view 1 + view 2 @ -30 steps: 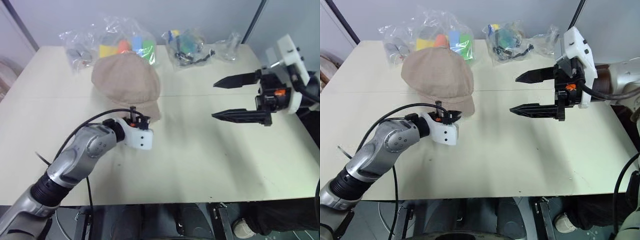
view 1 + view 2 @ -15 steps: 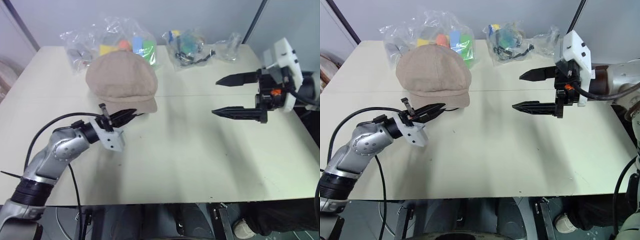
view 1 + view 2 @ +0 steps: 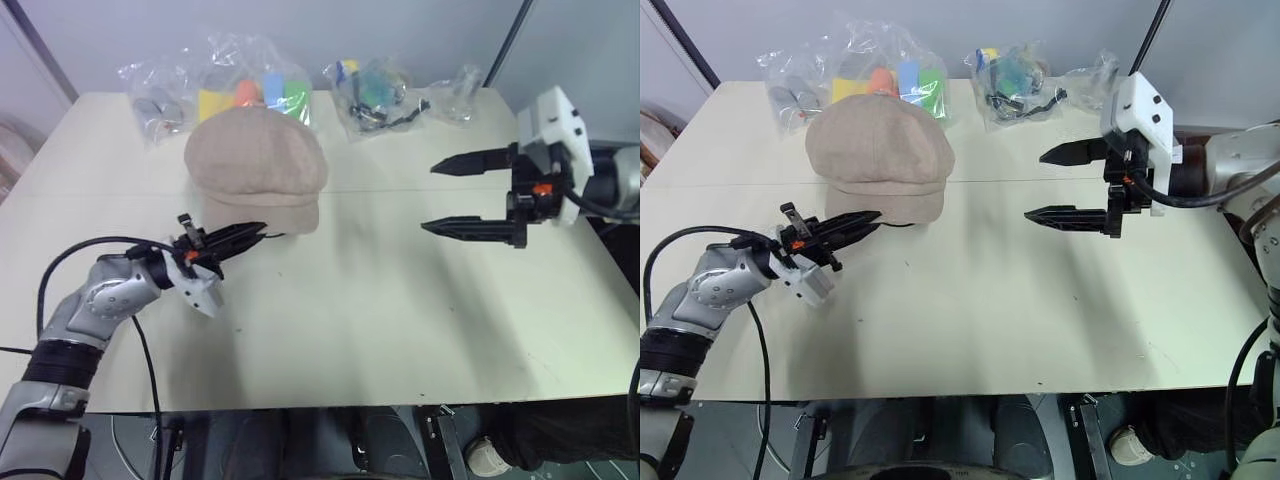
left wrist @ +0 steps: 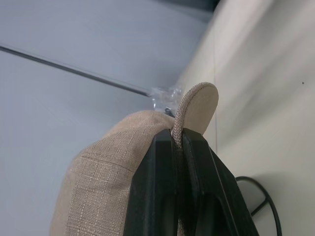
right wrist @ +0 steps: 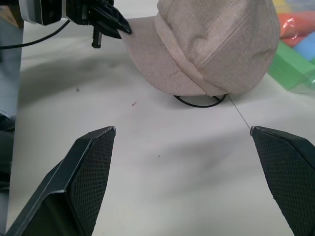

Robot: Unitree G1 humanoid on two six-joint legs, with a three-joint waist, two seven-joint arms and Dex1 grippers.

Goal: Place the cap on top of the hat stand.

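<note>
Cap [image 3: 258,160]: seated over the hat stand [image 5: 199,102] on the tabletop [image 3: 400,310].
Left pincer [image 3: 252,231]: clamped on the brim.
Right pincer [image 3: 448,196]: held apart.
Advice: the brim is best released gently.

bare lab-like room: plain table [image 3: 400,320], grey wall [image 3: 300,25], bagged props [image 3: 250,85]

The cap [image 3: 878,155] sits over the hat stand [image 5: 199,102] on the surface [image 3: 980,300], toward its back left. Behind it lie plastic bags [image 3: 870,75], with more bags [image 3: 1025,85] to their right. The left hand [image 3: 855,222] is at the cap's brim, the right hand [image 3: 1055,185] well apart to the right.
</note>
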